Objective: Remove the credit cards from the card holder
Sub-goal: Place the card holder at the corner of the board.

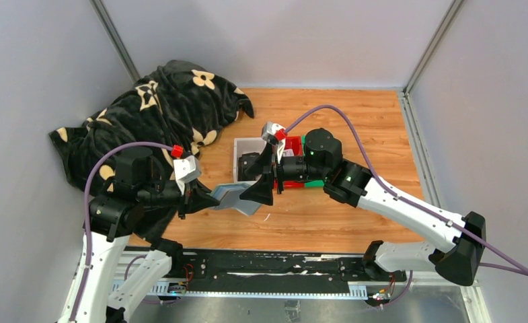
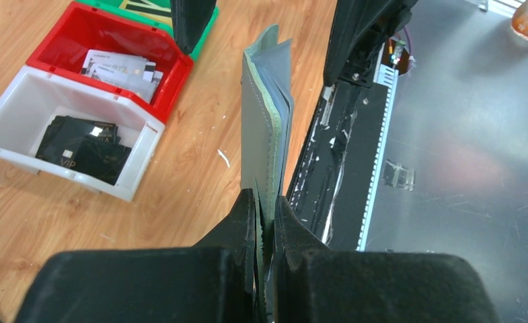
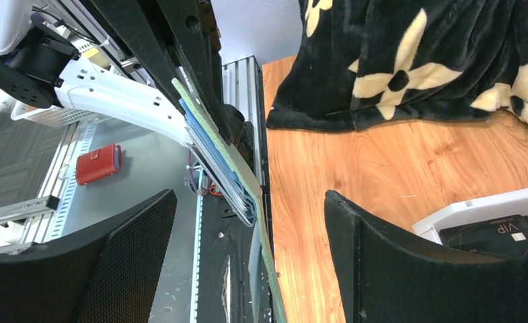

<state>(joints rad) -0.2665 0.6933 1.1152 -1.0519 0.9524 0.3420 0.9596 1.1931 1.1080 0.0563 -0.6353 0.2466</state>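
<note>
Well, the left end effector (image 2: 266, 202) pinches a flat sage-green folding card holder (image 2: 264, 114) (on edge); the right end effector (image 3: 247, 195) gapes just beside it.

card holder (image 2: 264, 121): edge-on to you, slots hidden | green tray (image 2: 140, 8): cut by picture's top edge (right arm (image 1: 382, 195) covers it overhead) | silvery cards (image 2: 120, 66): print too small

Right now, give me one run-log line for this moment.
left gripper: shut on card holder, held edge-up | right gripper: open, straddling holder's far end | black cards: white tray | silvery cards: red tray
</note>
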